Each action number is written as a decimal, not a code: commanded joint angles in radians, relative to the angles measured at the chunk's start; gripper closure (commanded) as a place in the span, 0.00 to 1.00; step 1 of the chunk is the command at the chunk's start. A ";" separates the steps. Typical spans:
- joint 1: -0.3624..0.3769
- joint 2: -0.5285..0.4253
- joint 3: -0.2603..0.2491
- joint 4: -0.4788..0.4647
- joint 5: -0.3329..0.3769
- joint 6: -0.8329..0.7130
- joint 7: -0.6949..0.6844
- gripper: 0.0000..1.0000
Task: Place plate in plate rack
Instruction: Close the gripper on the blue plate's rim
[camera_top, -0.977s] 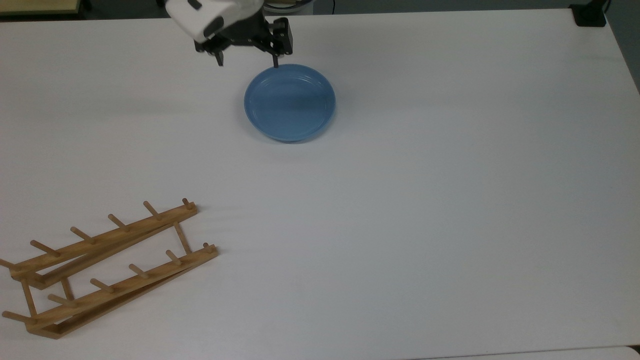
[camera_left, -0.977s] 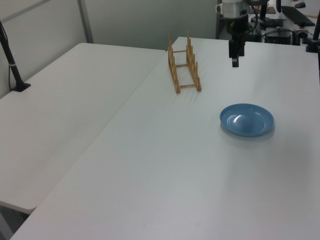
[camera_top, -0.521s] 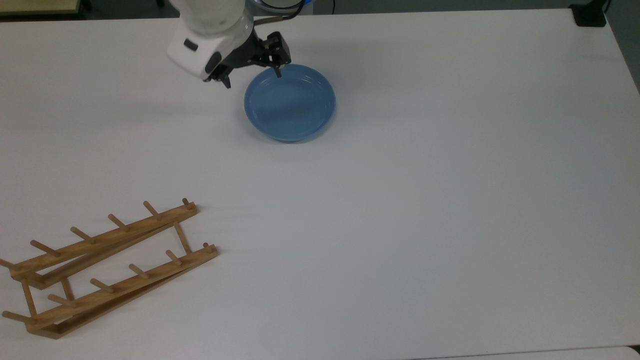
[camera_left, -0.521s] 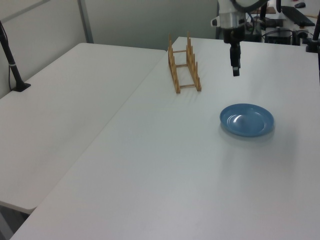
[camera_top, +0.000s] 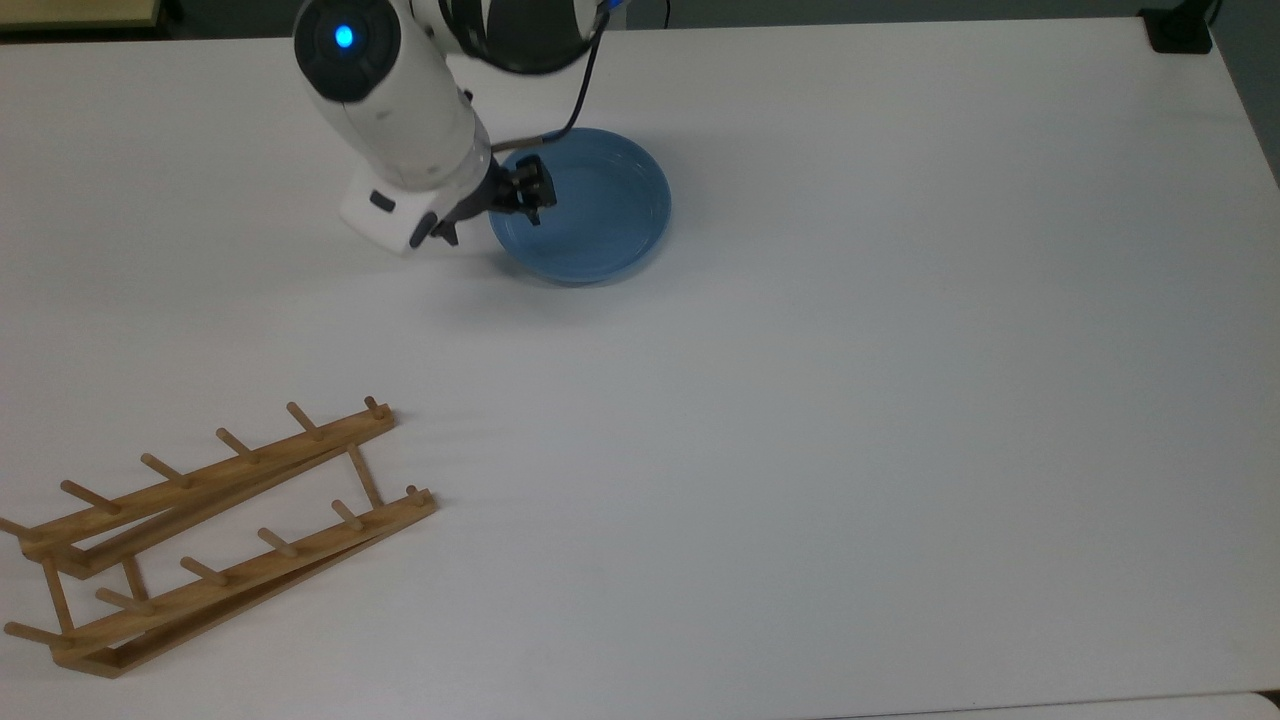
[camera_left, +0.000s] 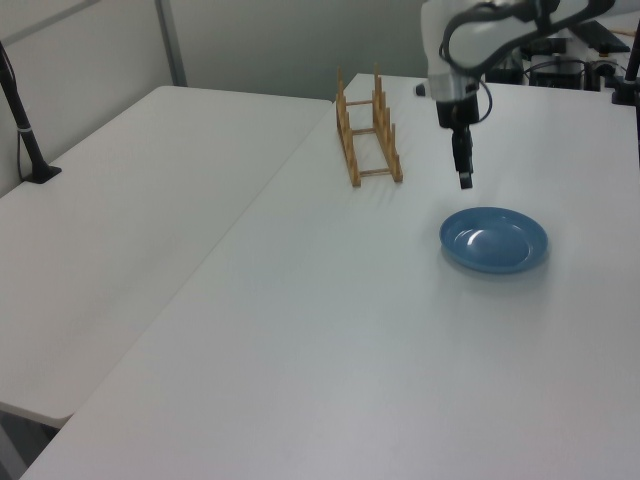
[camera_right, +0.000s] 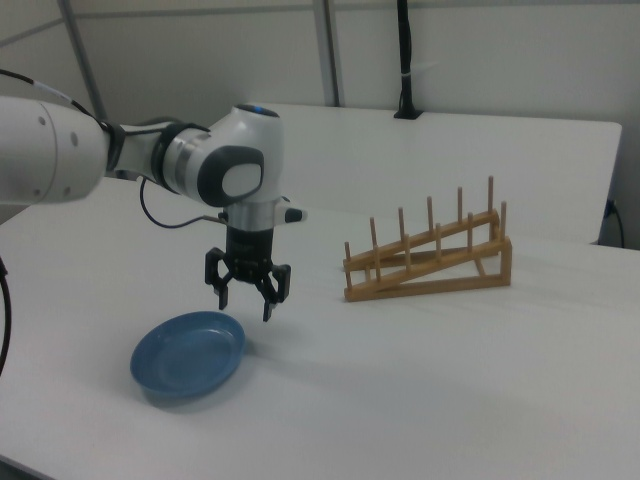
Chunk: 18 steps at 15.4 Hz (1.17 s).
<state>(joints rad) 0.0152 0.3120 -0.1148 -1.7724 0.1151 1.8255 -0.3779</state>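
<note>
**Operator:** I've got the jaws (camera_right: 245, 297) spread wide and holding nothing, hanging above the plate's (camera_right: 188, 353) rim on the side that faces the plate rack (camera_right: 430, 256). In the left view the jaws (camera_left: 464, 180) float clear above the plate (camera_left: 494, 240), not touching it.

**Observer:** Where's the plate sitting?

**Operator:** Flat on the white worktop (camera_top: 850, 400), well apart from the rack. In the top view the plate (camera_top: 590, 205) is near the far edge and the plate rack (camera_top: 215, 540) sits down in the top view's lower left corner.

**Observer:** So the step is the pickup. How do you want to do it?

**Operator:** The way I read it, the rim is the only thing to hold. I'd bring one finger inside the raised lip and one outside, so the wall of the rim sits between them, then come down until the outer finger nearly meets the worktop before closing.

**Observer:** Risks?

**Operator:** If I land on top of the rim, the plate will likely tip or skid on that smooth surface. It's shallow too, so a grip taken too high could slip off. I'd close gently, lift a little and check that it hangs steady before heading toward the pegs.
</note>
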 joint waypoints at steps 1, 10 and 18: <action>0.014 0.009 -0.013 -0.047 0.025 0.049 -0.073 0.30; 0.037 0.016 -0.013 -0.094 0.003 0.051 -0.130 0.44; 0.043 0.025 -0.008 -0.108 -0.031 0.064 -0.131 1.00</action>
<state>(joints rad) 0.0423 0.3515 -0.1141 -1.8506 0.1069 1.8569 -0.4897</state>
